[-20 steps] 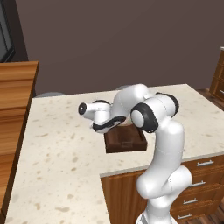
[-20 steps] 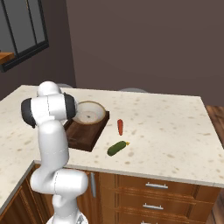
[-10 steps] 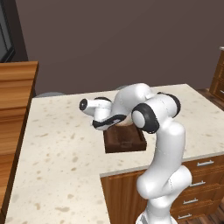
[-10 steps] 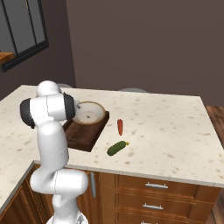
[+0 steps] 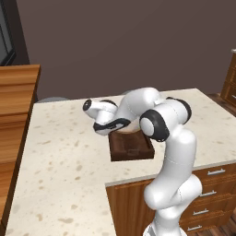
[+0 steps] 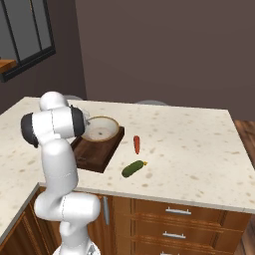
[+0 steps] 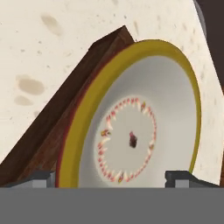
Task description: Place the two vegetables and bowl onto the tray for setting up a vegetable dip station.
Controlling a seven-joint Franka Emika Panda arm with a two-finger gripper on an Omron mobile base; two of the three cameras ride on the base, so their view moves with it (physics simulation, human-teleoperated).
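Note:
The bowl (image 6: 101,128), off-white inside with a tan rim, rests on the far end of the dark-brown wooden tray (image 6: 92,155). My gripper (image 7: 112,178) hovers just over the bowl (image 7: 131,131), open, its two fingertips (image 7: 41,177) wide apart with nothing between them. In the left base view the hand (image 5: 113,125) hangs above the tray (image 5: 133,150) and hides most of the bowl. The red chilli (image 6: 136,144) lies on the counter right of the tray. Nearer the front edge is the green cucumber (image 6: 133,168).
The speckled stone counter (image 6: 189,149) stretches wide to the right of the vegetables. A wooden side counter (image 5: 16,101) stands at the left. Drawers (image 6: 172,219) sit below the front edge.
The jaws have gone from nearly shut to wide open, letting go of the bowl on the tray. The hand has risen a little. Vegetables unchanged.

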